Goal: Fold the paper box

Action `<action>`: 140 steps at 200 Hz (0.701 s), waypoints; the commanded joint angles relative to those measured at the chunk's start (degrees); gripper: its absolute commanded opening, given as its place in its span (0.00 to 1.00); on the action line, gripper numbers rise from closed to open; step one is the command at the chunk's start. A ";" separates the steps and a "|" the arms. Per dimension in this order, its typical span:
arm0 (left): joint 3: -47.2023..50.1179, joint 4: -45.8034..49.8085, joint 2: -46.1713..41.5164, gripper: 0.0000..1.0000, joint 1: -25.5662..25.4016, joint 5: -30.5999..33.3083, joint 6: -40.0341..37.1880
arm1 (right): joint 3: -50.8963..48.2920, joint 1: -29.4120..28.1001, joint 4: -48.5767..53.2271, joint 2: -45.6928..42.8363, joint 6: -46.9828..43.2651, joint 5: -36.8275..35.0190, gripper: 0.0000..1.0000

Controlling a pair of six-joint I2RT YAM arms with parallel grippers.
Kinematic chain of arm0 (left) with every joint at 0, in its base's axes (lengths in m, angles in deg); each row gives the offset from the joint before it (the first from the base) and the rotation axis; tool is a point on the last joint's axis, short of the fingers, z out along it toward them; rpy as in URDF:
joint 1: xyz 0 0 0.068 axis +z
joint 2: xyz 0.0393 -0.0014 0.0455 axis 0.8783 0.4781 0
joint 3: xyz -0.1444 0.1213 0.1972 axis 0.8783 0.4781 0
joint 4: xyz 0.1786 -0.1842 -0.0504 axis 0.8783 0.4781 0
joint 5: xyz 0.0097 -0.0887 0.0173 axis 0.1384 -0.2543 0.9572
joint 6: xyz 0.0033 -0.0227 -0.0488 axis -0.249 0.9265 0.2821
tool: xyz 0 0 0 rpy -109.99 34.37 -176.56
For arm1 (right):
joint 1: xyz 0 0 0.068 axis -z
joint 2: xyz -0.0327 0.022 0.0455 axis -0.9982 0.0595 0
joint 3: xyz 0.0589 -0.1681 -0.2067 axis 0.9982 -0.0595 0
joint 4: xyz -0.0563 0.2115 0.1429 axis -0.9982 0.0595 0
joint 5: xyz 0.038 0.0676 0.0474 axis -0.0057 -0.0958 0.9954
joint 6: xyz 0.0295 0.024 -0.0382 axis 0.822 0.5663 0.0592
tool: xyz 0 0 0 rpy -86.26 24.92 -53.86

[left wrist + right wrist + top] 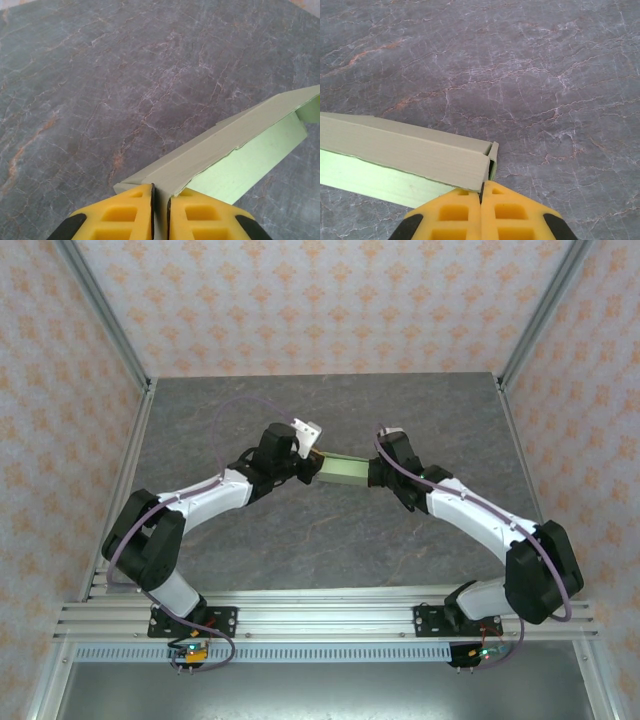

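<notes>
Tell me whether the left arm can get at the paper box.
Seemingly yes: the left gripper is pinched on one end of the paper box, nothing between them, while the right gripper grips the other end.

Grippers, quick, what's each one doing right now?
left gripper: closed on one end of the paper box
right gripper: closed on the other end
</notes>
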 commanded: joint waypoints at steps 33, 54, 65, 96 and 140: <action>-5.38 4.43 0.37 0.12 0.06 -3.81 8.19 | 1.55 -0.75 2.39 1.43 0.79 -2.26 0.03; -5.63 3.73 0.87 0.12 0.07 -3.64 12.61 | 1.72 -1.01 2.47 2.14 1.58 -2.66 0.03; -5.63 3.39 1.39 0.13 0.06 -3.46 15.04 | 1.85 -1.30 2.55 2.61 1.96 -3.09 0.03; -5.07 2.15 2.79 0.13 -0.43 -2.82 19.46 | 2.90 -2.67 3.13 3.93 2.78 -5.15 0.03; -2.67 0.95 3.80 0.12 -2.35 1.49 19.40 | 3.05 -2.86 2.82 4.97 4.97 -4.89 0.03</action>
